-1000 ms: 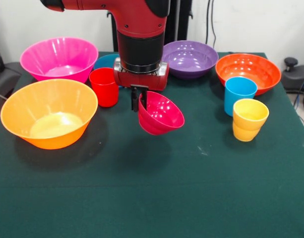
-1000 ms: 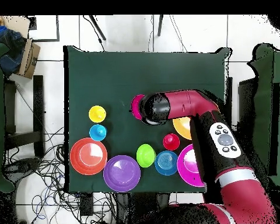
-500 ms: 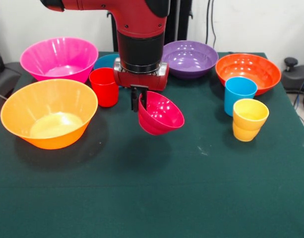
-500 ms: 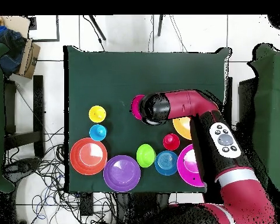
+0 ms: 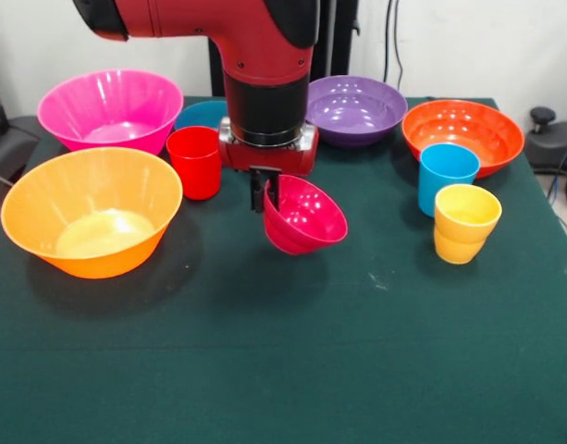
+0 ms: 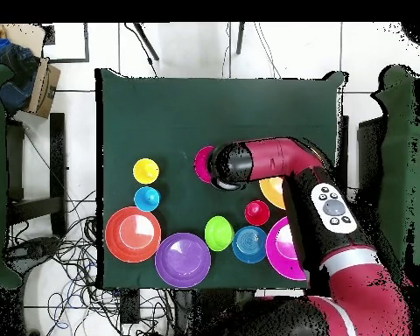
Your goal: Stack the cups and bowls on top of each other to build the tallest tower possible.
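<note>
the claw (image 5: 267, 191) pinches the rim of the crimson-pink bowl (image 5: 306, 215), which hangs tilted above the green counter (image 5: 283, 351), clear of its surface, near the middle. in the front view the red cup (image 5: 195, 162) stands just left of it, with the yellow-orange bowl (image 5: 92, 223) and pink bowl (image 5: 110, 109) farther left. to the right are the sky-blue cup (image 5: 447, 176) and yellow cup (image 5: 465, 223), with the orange bowl (image 5: 462, 135) and purple bowl (image 5: 354, 109) at the far side.
</note>
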Available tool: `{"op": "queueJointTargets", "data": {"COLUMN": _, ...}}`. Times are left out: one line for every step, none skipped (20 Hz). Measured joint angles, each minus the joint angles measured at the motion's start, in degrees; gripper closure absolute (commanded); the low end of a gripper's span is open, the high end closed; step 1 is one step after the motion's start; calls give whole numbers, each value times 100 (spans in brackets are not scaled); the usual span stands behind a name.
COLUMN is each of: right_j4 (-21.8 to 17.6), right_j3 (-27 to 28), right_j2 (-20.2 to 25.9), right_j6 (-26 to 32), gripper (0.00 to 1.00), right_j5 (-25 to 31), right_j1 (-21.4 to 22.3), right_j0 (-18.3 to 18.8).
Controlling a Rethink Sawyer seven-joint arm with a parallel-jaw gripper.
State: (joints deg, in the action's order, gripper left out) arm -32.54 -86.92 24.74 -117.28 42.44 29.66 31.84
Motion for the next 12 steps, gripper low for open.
{"op": "queueJointTargets", "data": {"right_j4": -2, "right_j3": -1, "right_j2": 1, "right_j6": 0, "gripper": 100, "right_j5": 0, "right_j1": -12, "right_j0": 1}}
{"op": "queueJointTargets", "data": {"right_j4": -19, "right_j3": 0, "right_j2": 0, "right_j6": 0, "gripper": 100, "right_j5": 0, "right_j1": -63, "right_j0": 1}}
{"op": "queueJointTargets", "data": {"right_j4": -20, "right_j3": 0, "right_j2": 0, "right_j6": 0, "gripper": 100, "right_j5": 0, "right_j1": -75, "right_j0": 1}}
{"op": "queueJointTargets", "data": {"right_j4": -22, "right_j3": 0, "right_j2": 0, "right_j6": 0, "gripper": 100, "right_j5": 0, "right_j1": -98, "right_j0": 1}}
{"op": "queueJointTargets", "data": {"right_j4": -24, "right_j3": 0, "right_j2": 0, "right_j6": 0, "gripper": 100, "right_j5": 0, "right_j1": -121, "right_j0": 2}}
{"op": "queueJointTargets", "data": {"right_j4": -31, "right_j3": 1, "right_j2": 1, "right_j6": 0, "gripper": 100, "right_j5": 0, "right_j1": -135, "right_j0": 3}}
{"op": "queueJointTargets", "data": {"right_j4": -32, "right_j3": 0, "right_j2": 1, "right_j6": 0, "gripper": 100, "right_j5": 0, "right_j1": -139, "right_j0": 3}}
{"op": "queueJointTargets", "data": {"right_j4": -40, "right_j3": 1, "right_j2": 1, "right_j6": 0, "gripper": 100, "right_j5": 0, "right_j1": -165, "right_j0": 4}}
{"op": "queueJointTargets", "data": {"right_j4": -48, "right_j3": 2, "right_j2": 1, "right_j6": 0, "gripper": 100, "right_j5": -1, "right_j1": -175, "right_j0": 4}}
{"op": "queueJointTargets", "data": {"right_j4": -63, "right_j3": 1, "right_j2": 0, "right_j6": 0, "gripper": 100, "right_j5": 0, "right_j1": -198, "right_j0": 4}}
{"op": "queueJointTargets", "data": {"right_j4": -69, "right_j3": 2, "right_j2": 1, "right_j6": 0, "gripper": 100, "right_j5": 0, "right_j1": -208, "right_j0": 4}}
{"op": "queueJointTargets", "data": {"right_j4": -76, "right_j3": 1, "right_j2": 0, "right_j6": 0, "gripper": 100, "right_j5": 0, "right_j1": -222, "right_j0": 4}}
